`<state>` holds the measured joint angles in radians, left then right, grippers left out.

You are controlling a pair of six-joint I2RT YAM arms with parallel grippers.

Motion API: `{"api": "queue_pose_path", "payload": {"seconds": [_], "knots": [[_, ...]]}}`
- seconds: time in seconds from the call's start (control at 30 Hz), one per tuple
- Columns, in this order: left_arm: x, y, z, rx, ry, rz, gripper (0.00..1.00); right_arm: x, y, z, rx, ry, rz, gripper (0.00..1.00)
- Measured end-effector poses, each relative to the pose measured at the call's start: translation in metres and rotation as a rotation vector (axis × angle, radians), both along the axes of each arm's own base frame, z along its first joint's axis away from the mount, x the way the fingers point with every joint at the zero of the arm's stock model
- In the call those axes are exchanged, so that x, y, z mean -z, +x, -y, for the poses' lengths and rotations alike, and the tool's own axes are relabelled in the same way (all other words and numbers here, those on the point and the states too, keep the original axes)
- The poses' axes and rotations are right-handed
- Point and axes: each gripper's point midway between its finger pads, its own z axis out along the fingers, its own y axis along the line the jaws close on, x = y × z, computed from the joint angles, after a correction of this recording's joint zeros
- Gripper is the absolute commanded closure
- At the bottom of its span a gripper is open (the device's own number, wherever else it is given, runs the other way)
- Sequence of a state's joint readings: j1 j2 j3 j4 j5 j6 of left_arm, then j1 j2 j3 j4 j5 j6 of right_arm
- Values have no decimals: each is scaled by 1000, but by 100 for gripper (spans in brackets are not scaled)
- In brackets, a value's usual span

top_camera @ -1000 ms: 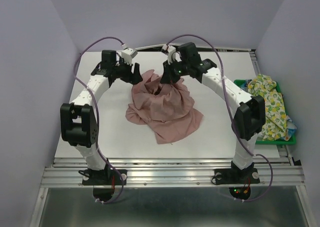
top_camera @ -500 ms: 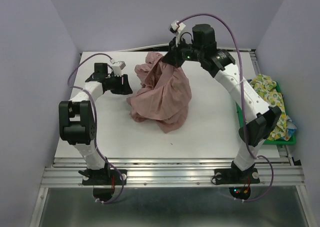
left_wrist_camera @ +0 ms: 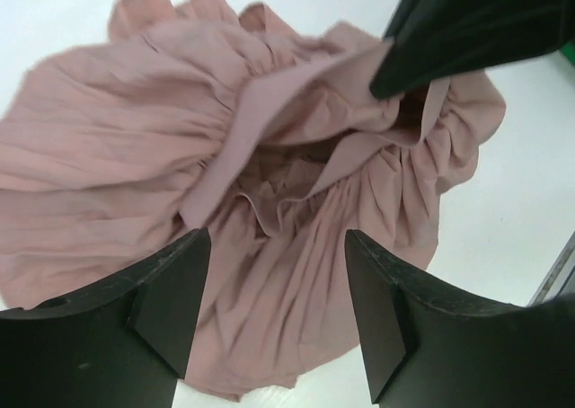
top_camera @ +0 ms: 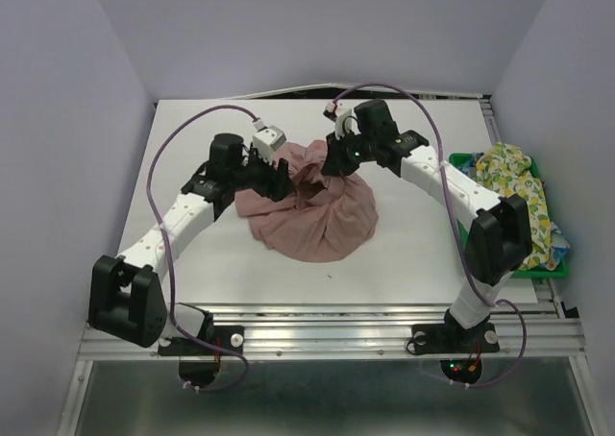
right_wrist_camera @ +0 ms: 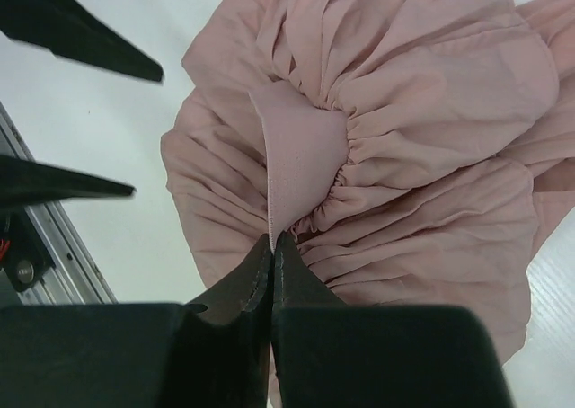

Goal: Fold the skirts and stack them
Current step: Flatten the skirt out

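Right wrist view: right gripper (right_wrist_camera: 272, 239) clamped on waistband (right_wrist_camera: 301, 152) of pink skirt (right_wrist_camera: 422, 84), bunched mid table (top_camera: 413, 254). Left gripper (left_wrist_camera: 276, 242) agape above folds, holding nothing. Best move, likely: left pinches opposite waistband edge, both pull apart, spread flat.

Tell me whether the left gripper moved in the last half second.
Yes. The left gripper has moved right, away from the table's left edge, up to the pink skirt.

Bright, even light from above, with faint soft shadows on the white table (top_camera: 404, 263). Wrist views are clear; the near fingers (left_wrist_camera: 171, 300) show as black silhouettes.
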<state>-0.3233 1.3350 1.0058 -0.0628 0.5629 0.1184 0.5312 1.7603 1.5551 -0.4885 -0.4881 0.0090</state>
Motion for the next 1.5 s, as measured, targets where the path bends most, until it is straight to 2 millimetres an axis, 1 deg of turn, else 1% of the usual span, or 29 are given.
{"api": "queue_pose_path", "payload": {"seconds": [0.03, 0.07, 0.1, 0.17, 0.2, 0.3, 0.37, 0.4, 0.6, 0.7, 0.77, 0.9, 0.97, 1.0, 1.07, 1.1, 1.2, 1.3, 1.47, 1.5], "knots": [[6, -4, 4, 0, 11, -9, 29, -2, 3, -1, 10, 7, 6, 99], [17, -7, 6, -13, 32, -26, 31, -3, 4, -1, 18, 9, 9, 99], [26, -10, 8, -25, 48, -41, 38, -3, 6, 0, 31, 8, 13, 99], [38, -14, 13, -35, 78, -60, 41, -4, 12, 3, 67, 0, 17, 99], [42, -13, 17, -45, 95, -57, 41, -4, 14, 3, 78, -3, 18, 99], [51, -13, 27, -49, 127, -52, 40, -4, 28, 7, 133, -7, 23, 99], [59, -10, 32, -60, 142, -55, 34, -2, 35, 11, 164, -12, 22, 99], [68, -7, 34, -68, 158, -63, 30, 0, 37, 12, 173, -14, 18, 99], [115, 12, 30, -132, 248, -135, 28, 5, 45, 20, 216, -20, 3, 99], [126, 22, 28, -165, 272, -147, 30, 5, 46, 21, 221, -20, 5, 99], [128, 27, 29, -176, 274, -145, 31, 5, 47, 22, 224, -21, 5, 99], [127, 36, 33, -186, 260, -131, 40, 5, 47, 23, 226, -20, 6, 99], [128, 38, 35, -186, 254, -130, 47, 5, 48, 24, 228, -20, 6, 99], [128, 38, 36, -185, 250, -133, 53, 5, 48, 24, 230, -20, 6, 99], [127, 37, 38, -180, 236, -137, 59, 5, 49, 25, 232, -20, 5, 99], [126, 37, 41, -170, 225, -136, 64, 5, 49, 26, 233, -20, 5, 99], [123, 36, 46, -152, 203, -136, 66, 5, 49, 26, 233, -19, 4, 99], [121, 35, 50, -132, 186, -136, 64, 5, 49, 25, 236, -16, 0, 99], [124, 37, 52, -126, 187, -145, 66, 5, 50, 27, 241, -15, -2, 99], [125, 38, 53, -127, 189, -144, 81, 5, 51, 28, 242, -15, -2, 99]]}}
